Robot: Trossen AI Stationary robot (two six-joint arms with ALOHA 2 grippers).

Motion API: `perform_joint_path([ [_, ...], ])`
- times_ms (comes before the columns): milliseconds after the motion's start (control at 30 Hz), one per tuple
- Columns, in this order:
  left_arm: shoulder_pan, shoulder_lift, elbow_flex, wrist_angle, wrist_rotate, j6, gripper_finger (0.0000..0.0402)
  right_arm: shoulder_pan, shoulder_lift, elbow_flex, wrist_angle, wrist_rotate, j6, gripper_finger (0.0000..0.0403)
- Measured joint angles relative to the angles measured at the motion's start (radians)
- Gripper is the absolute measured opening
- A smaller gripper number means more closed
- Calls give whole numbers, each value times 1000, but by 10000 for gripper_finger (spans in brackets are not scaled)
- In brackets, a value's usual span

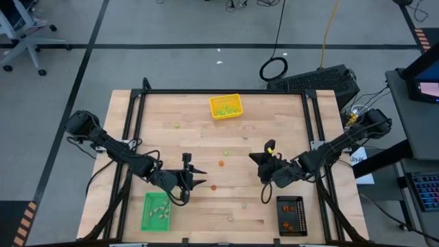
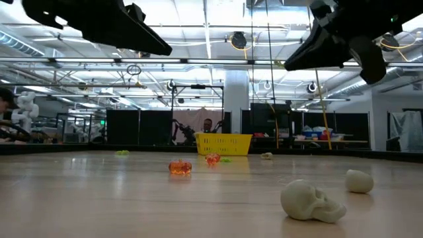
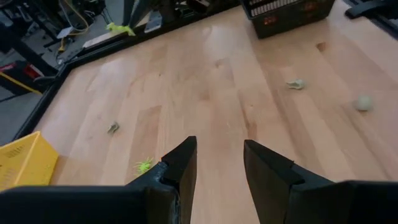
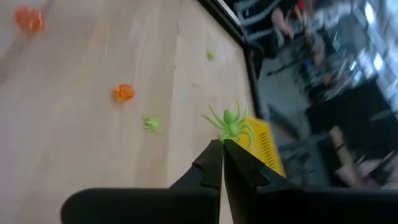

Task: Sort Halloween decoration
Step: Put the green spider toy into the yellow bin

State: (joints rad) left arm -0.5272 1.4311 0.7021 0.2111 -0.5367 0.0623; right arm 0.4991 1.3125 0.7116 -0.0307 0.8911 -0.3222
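Three trays ring the table so each colour has a home: the right gripper (image 4: 221, 149), raised mid-table, pinches a light green spider (image 4: 230, 123), probably bound for the yellow tray (image 1: 226, 106), while the left gripper (image 3: 219, 163) hangs part-open, empty.

Grey floor (image 1: 171, 27) with black tape lines, office chair (image 1: 24, 38), bright ceiling lights (image 2: 205, 39)

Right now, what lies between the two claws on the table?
High view: the left claw and the right claw flank bare wood and one orange piece; another orange piece lies slightly farther back.
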Motion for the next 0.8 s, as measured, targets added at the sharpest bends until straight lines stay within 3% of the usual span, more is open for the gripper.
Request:
perform_joint_path([
  [267,30,0,0,27,-22,-53,132,-1,0,0,12,1,-364,0],
  [533,33,0,0,42,-57,-73,132,-1,0,0,12,-2,-432,0],
  [633,42,0,0,45,-61,-74,132,-2,0,0,3,-21,-299,0],
  [800,49,0,0,43,-62,-80,132,-2,0,0,-4,-249,229,0],
])
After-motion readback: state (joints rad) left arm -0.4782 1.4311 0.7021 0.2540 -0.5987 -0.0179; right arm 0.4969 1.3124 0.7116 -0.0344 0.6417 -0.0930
